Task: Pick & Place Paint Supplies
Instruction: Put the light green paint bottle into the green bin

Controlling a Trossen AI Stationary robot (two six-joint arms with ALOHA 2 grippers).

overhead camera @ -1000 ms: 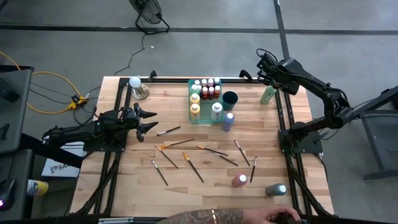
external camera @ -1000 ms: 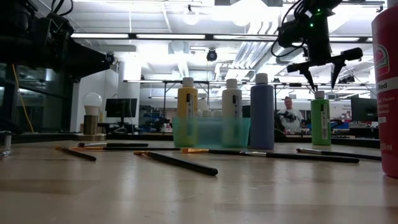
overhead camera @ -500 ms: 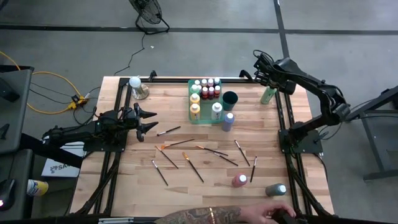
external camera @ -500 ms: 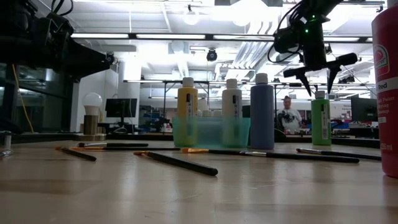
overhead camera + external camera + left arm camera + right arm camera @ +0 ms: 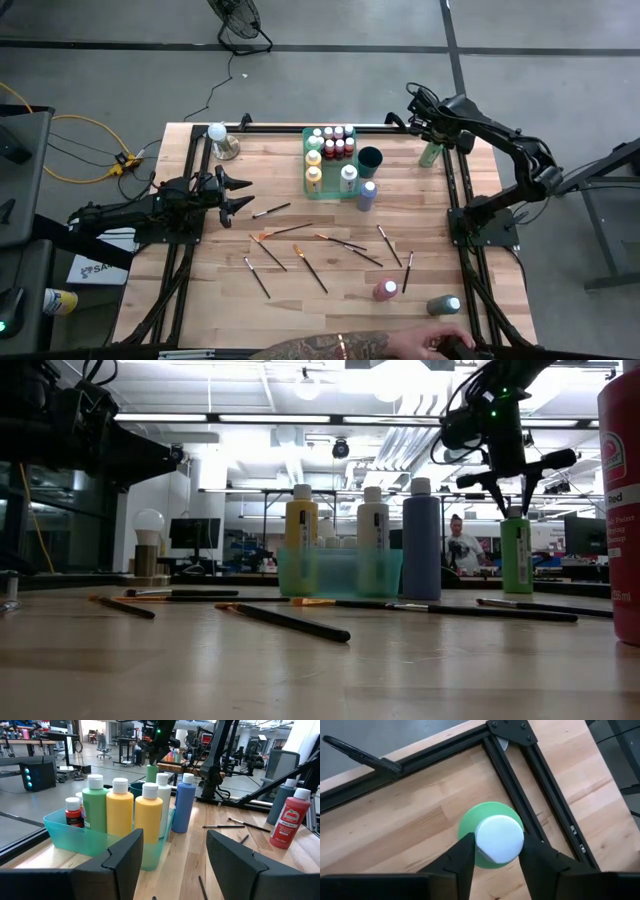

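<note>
Partly done: bottles fill the teal tray [image 5: 312, 186], brushes [image 5: 300, 262] still strew the desk [image 5: 200, 300], while the right gripper [image 5: 432, 135], jaws partly open, straddles the green bottle [image 5: 431, 153] at 2 o'clock and the left gripper [image 5: 240, 192] waits open-jawed at 9 o'clock

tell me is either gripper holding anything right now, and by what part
Nothing is held. The right gripper is open, its fingers either side of the green bottle's white cap. The left gripper is open and empty.

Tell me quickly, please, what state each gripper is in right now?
Left gripper: open, holding nothing.
Right gripper: open, fingers straddling the green bottle cap, not closed.
</note>
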